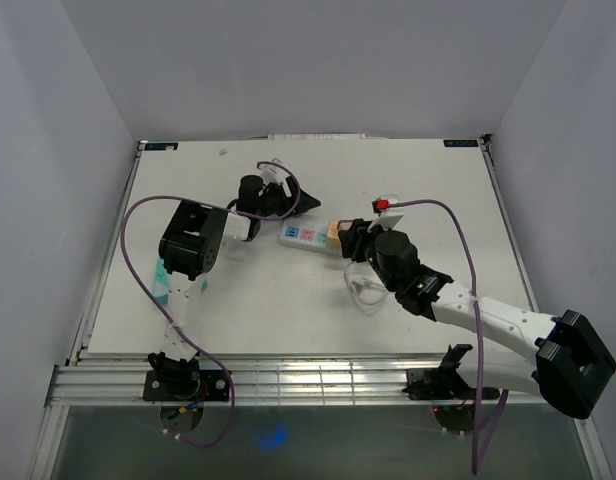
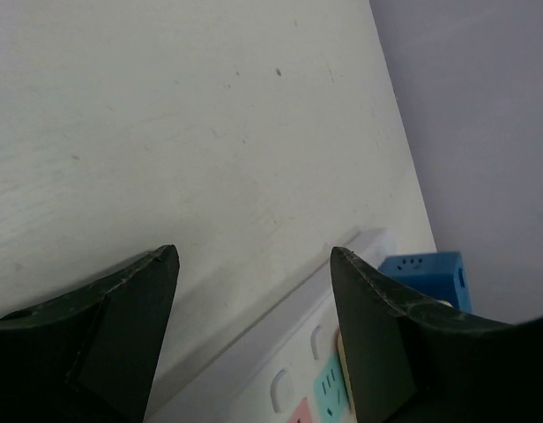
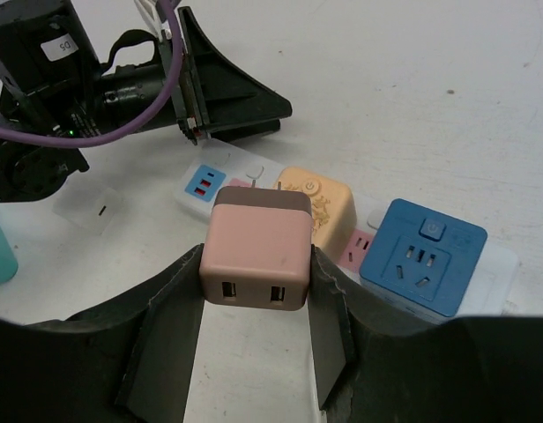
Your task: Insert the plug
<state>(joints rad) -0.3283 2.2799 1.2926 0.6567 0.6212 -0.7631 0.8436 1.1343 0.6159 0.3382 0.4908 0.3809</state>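
Right gripper [image 3: 256, 275] holds the plug [image 3: 254, 251] — level its prongs over a socket; wide-open left gripper [image 2: 254, 256] should brace the strip [image 3: 201, 185].

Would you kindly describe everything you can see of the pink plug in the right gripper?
The pink plug is a rounded matte plastic cube with a mauve band at its far end, where metal prongs stick out, and two USB ports on its near face. The right gripper clamps its sides, holding it off the table, prongs toward the power strip, near the yellow adapter.
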